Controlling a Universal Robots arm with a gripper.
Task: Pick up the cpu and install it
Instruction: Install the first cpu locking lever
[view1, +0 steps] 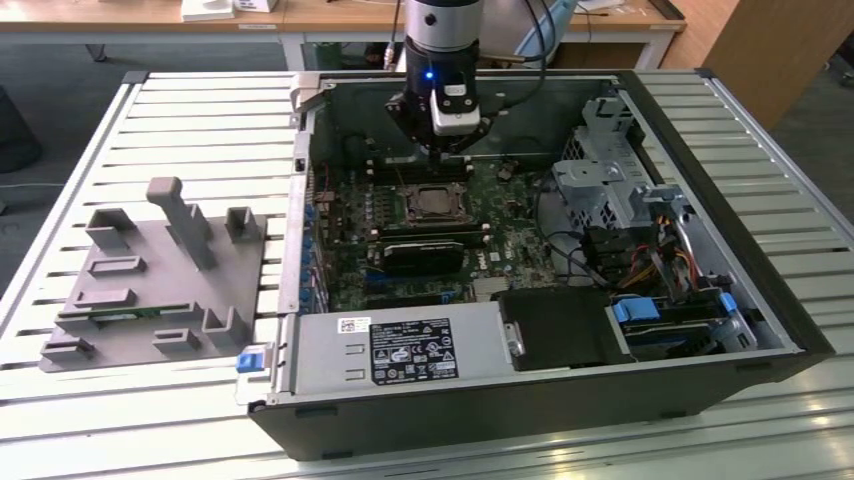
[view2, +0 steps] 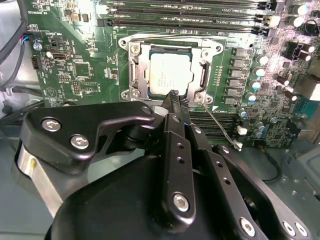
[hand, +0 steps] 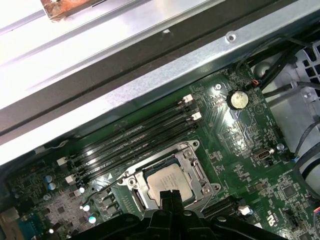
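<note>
The cpu (view2: 170, 75), a flat square chip with a silver-grey top, lies in the open motherboard socket (view2: 134, 65); it also appears in the first wrist view (hand: 167, 181) and the exterior view (view1: 430, 203). My gripper (view2: 173, 95) hangs just above the socket's edge, its black fingers closed together with nothing between them. In the first wrist view the gripper (hand: 169, 196) tip overlaps the chip's near edge. In the exterior view the gripper (view1: 447, 150) stands inside the open computer case, slightly behind the socket.
The socket's thin metal lever (view2: 220, 125) stands unlatched beside the socket. Black memory slots (view2: 190, 15) run along one side. A power supply (view1: 387, 350), drive cage (view1: 601, 180) and cables crowd the case. A grey fixture tray (view1: 147, 280) sits at the exterior view's left.
</note>
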